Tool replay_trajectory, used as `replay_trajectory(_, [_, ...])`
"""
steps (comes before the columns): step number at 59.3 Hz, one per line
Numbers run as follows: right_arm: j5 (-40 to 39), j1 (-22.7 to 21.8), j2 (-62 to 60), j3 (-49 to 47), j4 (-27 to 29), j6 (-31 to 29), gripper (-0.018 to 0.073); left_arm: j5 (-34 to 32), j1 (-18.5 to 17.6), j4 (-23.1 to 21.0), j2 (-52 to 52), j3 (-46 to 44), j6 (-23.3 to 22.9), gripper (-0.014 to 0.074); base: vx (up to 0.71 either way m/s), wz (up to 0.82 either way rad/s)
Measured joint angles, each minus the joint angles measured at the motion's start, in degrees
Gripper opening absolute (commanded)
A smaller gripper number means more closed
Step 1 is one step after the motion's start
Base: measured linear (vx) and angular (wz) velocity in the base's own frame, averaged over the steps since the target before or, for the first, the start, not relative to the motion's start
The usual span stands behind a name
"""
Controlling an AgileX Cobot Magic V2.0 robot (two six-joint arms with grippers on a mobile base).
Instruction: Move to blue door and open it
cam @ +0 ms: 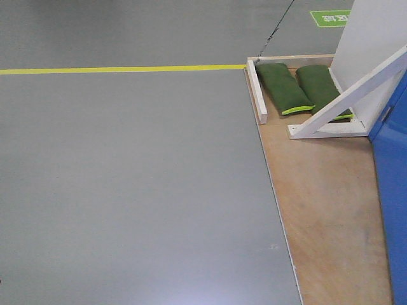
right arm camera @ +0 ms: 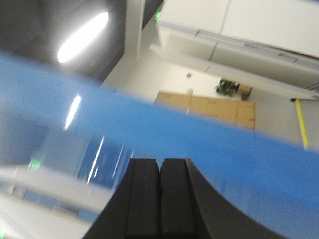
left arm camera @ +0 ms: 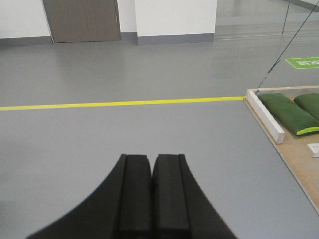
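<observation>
The blue door (cam: 391, 190) shows only as a glossy blue panel along the right edge of the front view, standing on a plywood platform (cam: 324, 203). Its handle and lock are out of view. My left gripper (left arm camera: 151, 164) is shut and empty, hovering over the grey floor. My right gripper (right arm camera: 160, 167) is also shut, with nothing between its pads. Close in front of it lies a blurred blue band (right arm camera: 209, 144) with light reflections. I cannot tell whether that band is the door panel or a frame bar.
A yellow floor line (cam: 121, 69) crosses the grey floor. Two green sandbags (cam: 283, 88) lie on the platform's far end beside a white wooden rail (cam: 257, 92) and a white diagonal brace (cam: 350, 95). A grey room door (left arm camera: 82, 20) stands far back.
</observation>
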Motion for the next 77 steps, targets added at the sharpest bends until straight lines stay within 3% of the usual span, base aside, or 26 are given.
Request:
replay_trajectory(10, [-0.46,-6.7,4.38,-0.23,5.41,0.0,-0.0001,0.0,0.0,0.0,0.0,0.0,0.0,0.0073,0.0,0.0])
replay_trajectory(16, [0.03,-8.18,7.8,-2.49,7.54,0.0,-0.0001,0.0,0.0,0.0,0.0,0.0,0.0,0.0073,0.0,0.0])
replay_trajectory(31, [4.27,-8.26,18.31,-14.4,8.59,0.0,-0.0001,0.0,0.0,0.0,0.0,0.0,0.0,0.0073,0.0,0.0])
replay_trajectory(40, [11.54,-8.26,21.19,-19.15,8.08,0.0,-0.0001,0.0,0.0,0.0,0.0,0.0,0.0,0.0073,0.0,0.0])
replay_trajectory(51, [20.67,-8.26,21.01,-19.95,7.47,0.0,-0.0001,0.0,0.0,0.0,0.0,0.0,0.0,0.0073,0.0,0.0])
replay_trajectory(77, [23.55,-8.26,24.11,-20.06,7.04,0.0,-0.0001,0.0,0.0,0.0,0.0,0.0,0.0,0.0073,0.0,0.0])
